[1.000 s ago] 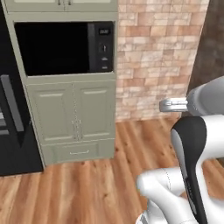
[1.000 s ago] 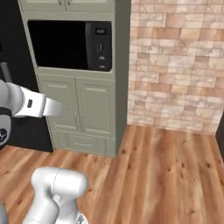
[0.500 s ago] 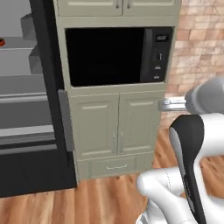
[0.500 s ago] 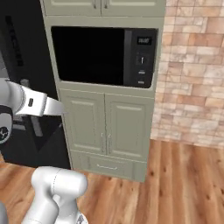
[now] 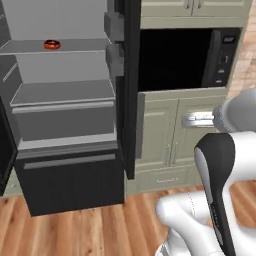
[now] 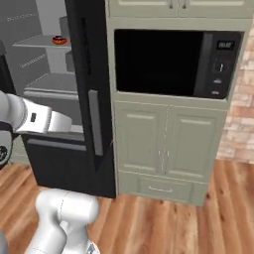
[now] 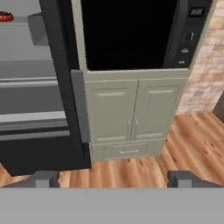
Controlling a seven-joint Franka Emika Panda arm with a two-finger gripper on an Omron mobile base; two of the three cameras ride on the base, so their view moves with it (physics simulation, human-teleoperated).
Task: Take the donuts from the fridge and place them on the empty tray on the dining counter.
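I see one donut (image 5: 52, 44) on an upper grey shelf of the fridge (image 5: 65, 120), near the middle of that shelf; it shows orange-red sides with a dark top. In the right base view the same donut (image 6: 59, 40) sits high on the shelf behind the door edge, and the hand view catches it (image 7: 5, 17) at the top left corner. I see no second one beside it.

The fridge stands open, its grey shelves and dark lower drawer (image 5: 70, 180) exposed. Its black door (image 6: 92, 94) swings out edge-on toward me, with the long grey handle (image 6: 95, 121) on it.

Just right of the fridge is a pale green cabinet tower (image 6: 166, 144) with a black built-in microwave (image 6: 158, 62) set in it, double doors below and a small drawer at the bottom. Beyond that is a brick wall (image 7: 203, 65), and a wood plank floor (image 7: 175, 148) runs underneath.

My gripper (image 7: 113, 178) hangs well back from the fridge, facing the cabinet doors, fingers spread wide with nothing between them.
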